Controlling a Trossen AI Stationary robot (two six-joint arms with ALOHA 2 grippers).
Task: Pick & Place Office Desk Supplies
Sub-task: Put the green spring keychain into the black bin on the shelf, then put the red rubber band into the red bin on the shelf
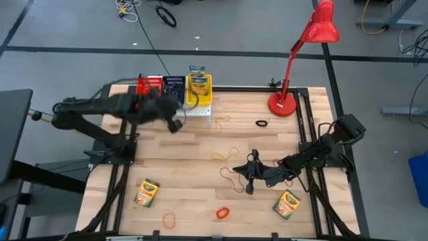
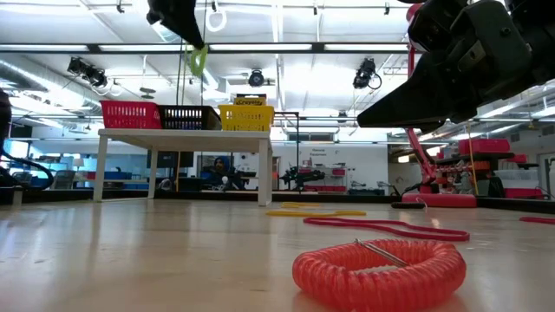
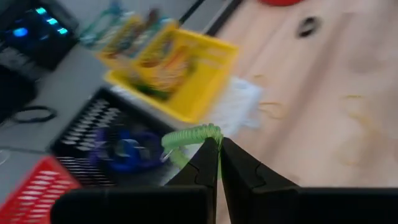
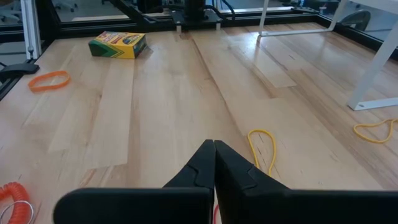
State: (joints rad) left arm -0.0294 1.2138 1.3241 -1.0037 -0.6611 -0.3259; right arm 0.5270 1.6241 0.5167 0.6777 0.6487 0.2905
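Left gripper (image 3: pixel 219 144) carrying a green coiled elastic loop (image 3: pixel 189 135) toward the bins

Its fingers are clamped on the loop in front of the black mesh bin (image 3: pixel 102 134) — centre over the right bin before releasing; the right gripper (image 4: pixel 214 149), fingers together and empty, waits low over the wooden table (image 1: pixel 200 144)

My left arm reaches across the far left of the table, its wrist raised well above the surface, and the left gripper (image 3: pixel 219 149) has its fingers pinched together on something thin. My right arm is folded low on the right side, forearm pointing toward the table's middle, with the right gripper (image 4: pixel 214 152) closed tight, empty, just above the wood.
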